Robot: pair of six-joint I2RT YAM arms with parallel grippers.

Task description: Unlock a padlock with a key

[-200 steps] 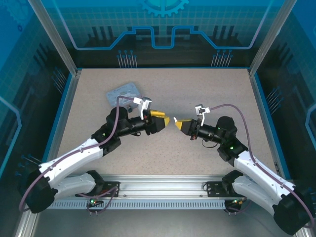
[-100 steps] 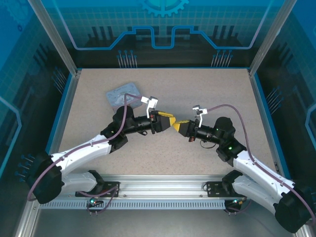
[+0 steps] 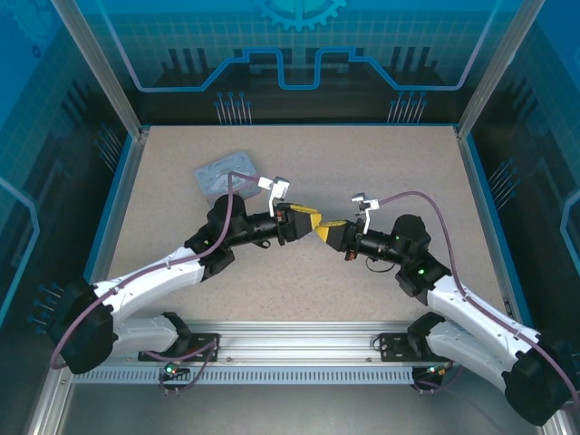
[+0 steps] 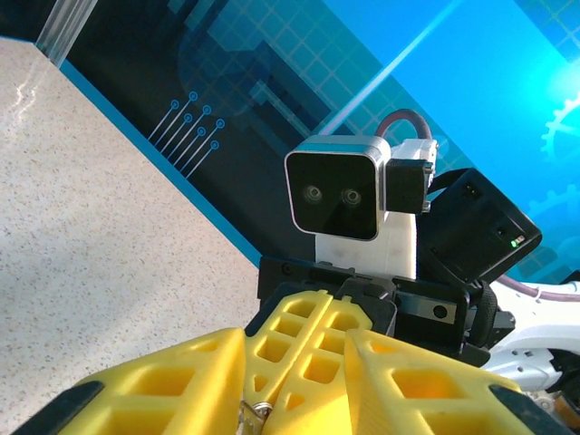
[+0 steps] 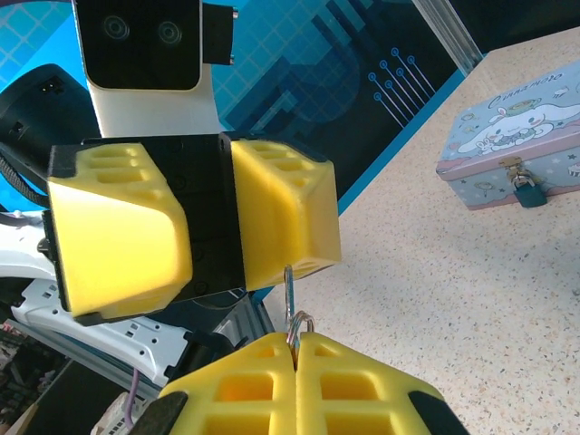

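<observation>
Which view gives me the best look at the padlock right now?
Right wrist: the padlock hangs teal and clear from the tin's front clasp. Top external shows the tin, the padlock too small to tell.

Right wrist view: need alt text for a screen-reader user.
The right gripper, at the bottom, is shut on the key, whose thin metal shaft points up toward the left gripper, which faces the camera with its yellow fingers apart. At upper right sits a pale blue cartoon tin with the padlock hanging on its clasp.
</observation>
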